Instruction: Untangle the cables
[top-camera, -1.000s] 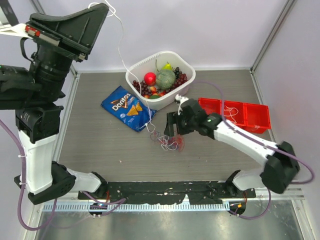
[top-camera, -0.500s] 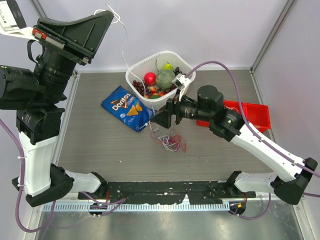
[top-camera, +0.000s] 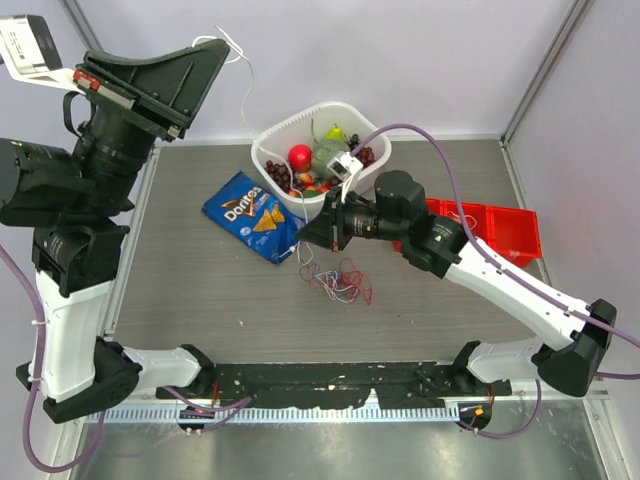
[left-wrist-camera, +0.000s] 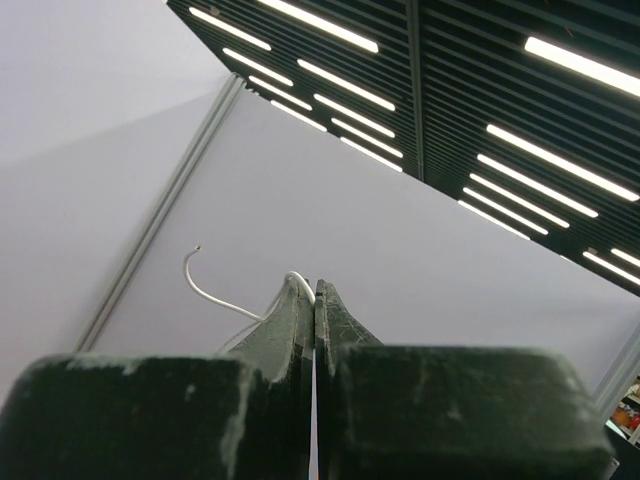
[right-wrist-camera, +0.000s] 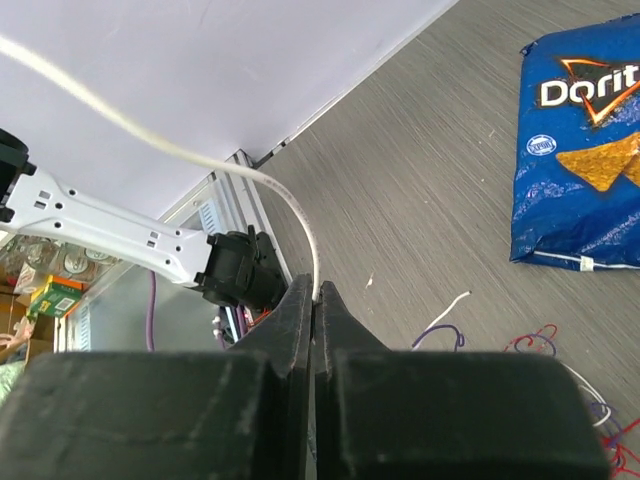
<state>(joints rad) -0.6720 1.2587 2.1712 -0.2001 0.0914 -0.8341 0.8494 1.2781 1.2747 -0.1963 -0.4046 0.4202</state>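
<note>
A small tangle of red, purple and white cables (top-camera: 338, 280) lies on the grey table, to the right of the chip bag. One white cable (top-camera: 238, 46) leads up out of it. My left gripper (top-camera: 220, 40) is raised high at the back left and is shut on that cable's upper end; in the left wrist view the white cable (left-wrist-camera: 215, 297) curls out beside the closed left gripper (left-wrist-camera: 315, 286). My right gripper (top-camera: 304, 235) hovers above the tangle's left side. In the right wrist view the right gripper (right-wrist-camera: 315, 290) is shut on the same white cable (right-wrist-camera: 290, 205).
A blue Doritos bag (top-camera: 250, 212) lies left of the tangle. A white basket (top-camera: 268, 140) of toy fruit stands behind it. Red bins (top-camera: 495, 228) sit at the right, partly behind my right arm. The left arm's base (right-wrist-camera: 235, 270) shows in the right wrist view.
My right gripper rose from the tangle, swung left and closed on the white cable. My left gripper sank slightly, still holding the cable's end.
</note>
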